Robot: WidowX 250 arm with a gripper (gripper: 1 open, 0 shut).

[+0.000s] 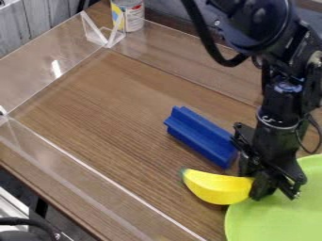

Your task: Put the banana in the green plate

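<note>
The yellow banana (217,185) hangs just above the wooden table, at the left edge of the green plate (283,215) in the lower right corner. My gripper (262,180) comes down from above and is shut on the banana's right end. The banana's body sticks out to the left of the fingers, just short of the plate's rim. The black arm covers part of the plate's upper edge.
A blue ridged block (201,135) lies on the table right behind the banana and left of the gripper. Clear plastic walls (51,68) run along the left and far sides. A can (126,14) stands at the back, outside the wall.
</note>
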